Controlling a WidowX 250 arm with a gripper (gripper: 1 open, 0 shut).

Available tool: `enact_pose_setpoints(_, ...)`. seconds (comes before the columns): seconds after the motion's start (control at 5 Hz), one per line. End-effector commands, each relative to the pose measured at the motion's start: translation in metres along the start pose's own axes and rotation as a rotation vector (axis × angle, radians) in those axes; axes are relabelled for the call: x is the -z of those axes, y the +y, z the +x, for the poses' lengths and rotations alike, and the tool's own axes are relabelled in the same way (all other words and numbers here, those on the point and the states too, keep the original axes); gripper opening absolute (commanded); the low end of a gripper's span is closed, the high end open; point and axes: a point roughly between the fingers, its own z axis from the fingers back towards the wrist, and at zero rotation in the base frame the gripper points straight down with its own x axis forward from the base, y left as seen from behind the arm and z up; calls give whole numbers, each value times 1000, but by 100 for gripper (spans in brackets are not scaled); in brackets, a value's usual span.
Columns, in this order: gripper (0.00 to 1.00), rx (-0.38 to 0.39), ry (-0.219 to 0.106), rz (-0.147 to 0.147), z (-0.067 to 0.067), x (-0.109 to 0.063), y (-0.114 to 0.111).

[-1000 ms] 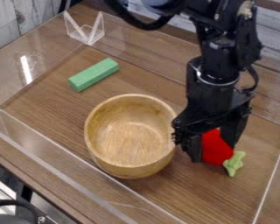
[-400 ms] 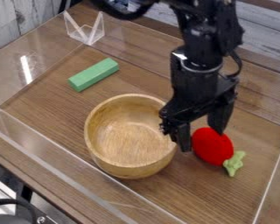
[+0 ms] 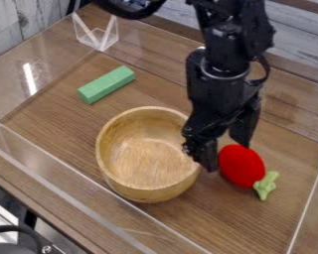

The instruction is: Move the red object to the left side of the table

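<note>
The red object (image 3: 241, 164), a small rounded toy fruit with a light green leafy stem, lies on the brown wood-grain table (image 3: 148, 69) at the right, just beside the wooden bowl. My gripper (image 3: 222, 142) hangs straight down slightly above and left of it, open, with nothing between its fingers. One dark finger (image 3: 195, 149) stands by the bowl's right rim, the other just behind the fruit's top. The fruit rests free on the table.
A round wooden bowl (image 3: 150, 154) sits in the middle front. A green rectangular block (image 3: 106, 84) lies at the left. A clear acrylic stand (image 3: 95, 35) is at the back left. Low clear walls (image 3: 69, 193) border the table.
The gripper was down around the red fruit; it has lifted off and shifted left, leaving the fruit uncovered on the table. Its wrist has rolled a little.
</note>
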Motion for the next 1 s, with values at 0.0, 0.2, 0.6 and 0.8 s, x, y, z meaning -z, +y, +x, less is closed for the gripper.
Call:
enact_pose_setpoints(0.0,100,-35,-7,-41,-19,-9,-6)
enact_pose_setpoints(0.2,100,46,4,-50,-23,1,-7)
enact_pose_setpoints(0.6,100,126,-7,-44,-8,8,-8)
enact_pose_setpoints(0.8,0,171,-3,-41,-3,18,-4)
